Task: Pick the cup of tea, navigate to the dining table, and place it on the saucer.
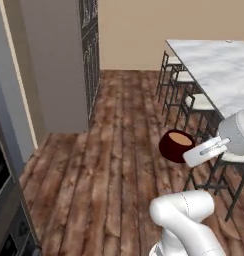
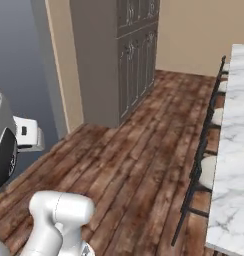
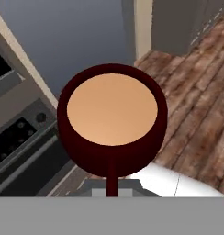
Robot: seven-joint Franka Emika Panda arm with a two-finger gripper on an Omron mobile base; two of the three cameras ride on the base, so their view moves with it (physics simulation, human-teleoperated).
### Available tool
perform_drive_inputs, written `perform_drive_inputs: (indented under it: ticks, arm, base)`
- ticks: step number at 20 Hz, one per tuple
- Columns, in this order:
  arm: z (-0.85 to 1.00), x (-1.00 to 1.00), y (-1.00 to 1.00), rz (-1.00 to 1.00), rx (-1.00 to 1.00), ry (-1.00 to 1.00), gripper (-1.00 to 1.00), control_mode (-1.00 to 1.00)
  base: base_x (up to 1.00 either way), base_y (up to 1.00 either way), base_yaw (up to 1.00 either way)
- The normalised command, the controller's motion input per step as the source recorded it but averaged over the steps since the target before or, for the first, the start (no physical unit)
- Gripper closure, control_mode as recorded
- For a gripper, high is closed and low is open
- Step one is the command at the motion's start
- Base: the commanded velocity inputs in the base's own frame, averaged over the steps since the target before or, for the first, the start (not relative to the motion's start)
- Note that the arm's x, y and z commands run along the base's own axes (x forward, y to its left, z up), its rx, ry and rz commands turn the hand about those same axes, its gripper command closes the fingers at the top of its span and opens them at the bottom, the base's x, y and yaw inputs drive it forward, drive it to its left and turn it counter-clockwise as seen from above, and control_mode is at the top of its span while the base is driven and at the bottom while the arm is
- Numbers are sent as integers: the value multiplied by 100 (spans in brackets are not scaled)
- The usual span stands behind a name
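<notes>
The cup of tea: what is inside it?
The cup of tea holds smooth tan-brown liquid nearly up to its dark maroon rim. The liquid hides the cup's bottom and inner walls, so nothing below its surface can be seen.

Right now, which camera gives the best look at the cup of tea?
The hand view: the cup of tea sits close and central, its tan liquid and dark rim plain. The left base view shows it small, carried above the wooden floor by the gripper.

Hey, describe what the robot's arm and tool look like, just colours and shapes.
The arm is glossy white with fat, rounded links and a thin seam line. In the right base view a dark grey-black joint shows. The tool is a flat white block with a grey slot marking.
</notes>
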Motion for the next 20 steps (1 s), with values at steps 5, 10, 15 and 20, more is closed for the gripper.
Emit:
perform_drive_inputs:
  ticks: [5,10,15,20]
  arm:
    - [0,0,0,0,0,0,100,100]
    - [0,0,0,0,0,0,100,100]
    - [0,0,0,0,0,0,100,100]
    - [0,0,0,0,0,0,100,100]
  base:
    - [46,-1,-76]
    - [98,13,-57]
    - [81,6,-44]
    - [40,3,-21]
